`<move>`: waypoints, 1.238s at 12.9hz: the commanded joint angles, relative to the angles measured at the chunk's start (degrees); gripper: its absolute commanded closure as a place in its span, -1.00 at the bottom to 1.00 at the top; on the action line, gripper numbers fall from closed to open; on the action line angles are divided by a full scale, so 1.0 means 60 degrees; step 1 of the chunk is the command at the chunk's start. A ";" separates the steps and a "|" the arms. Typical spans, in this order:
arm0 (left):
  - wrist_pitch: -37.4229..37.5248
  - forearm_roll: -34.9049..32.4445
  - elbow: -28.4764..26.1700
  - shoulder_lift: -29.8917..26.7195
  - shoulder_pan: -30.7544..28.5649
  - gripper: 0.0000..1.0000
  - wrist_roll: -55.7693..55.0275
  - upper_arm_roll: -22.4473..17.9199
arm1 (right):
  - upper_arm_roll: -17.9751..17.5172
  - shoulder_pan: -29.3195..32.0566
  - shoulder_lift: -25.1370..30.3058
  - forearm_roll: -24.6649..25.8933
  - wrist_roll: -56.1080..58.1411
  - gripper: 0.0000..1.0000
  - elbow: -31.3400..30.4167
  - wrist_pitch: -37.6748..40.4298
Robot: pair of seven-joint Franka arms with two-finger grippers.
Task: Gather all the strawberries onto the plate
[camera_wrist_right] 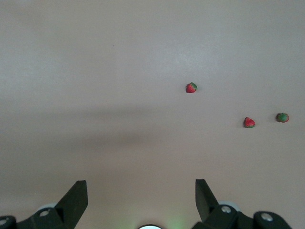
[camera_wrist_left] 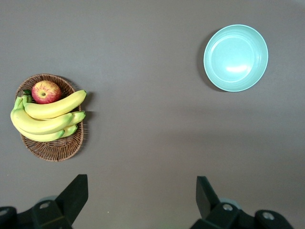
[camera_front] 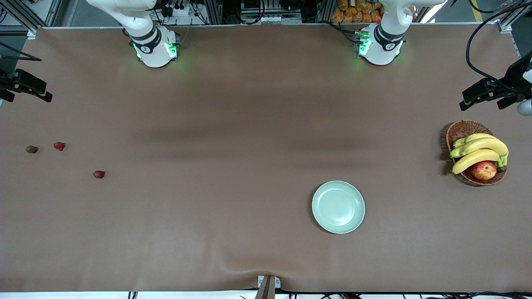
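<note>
The pale green plate, round and glossy, lies nearest the front camera. Three tiny strawberries lie apart toward the right arm's end, the farthest-out one darker; their pointing is too small to tell. The left gripper and right gripper hang spread wide, holding nothing, high over bare table.

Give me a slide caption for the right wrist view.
Open right gripper high above the brown table, three strawberries scattered below.
</note>
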State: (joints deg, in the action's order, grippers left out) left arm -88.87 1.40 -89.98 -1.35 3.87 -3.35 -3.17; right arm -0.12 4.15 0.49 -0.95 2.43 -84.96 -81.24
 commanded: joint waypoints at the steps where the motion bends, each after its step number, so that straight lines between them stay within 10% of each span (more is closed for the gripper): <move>1: 0.0179 0.0148 0.0129 -0.0009 -0.0030 -1.00 0.0192 -0.0013 | -0.0038 0.0027 -0.0096 -0.0047 0.0078 -1.00 0.0171 0.0049; 16: 0.0179 0.0016 0.0129 0.0035 -0.0045 -1.00 0.0178 -0.0057 | -0.0038 0.0041 -0.0096 0.0055 0.0092 -1.00 0.0171 0.0064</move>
State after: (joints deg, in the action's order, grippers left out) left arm -88.72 1.40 -90.01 -1.35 3.73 -3.35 -3.39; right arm -0.13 4.14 0.28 -0.91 2.47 -84.96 -81.15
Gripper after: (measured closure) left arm 0.000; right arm 0.000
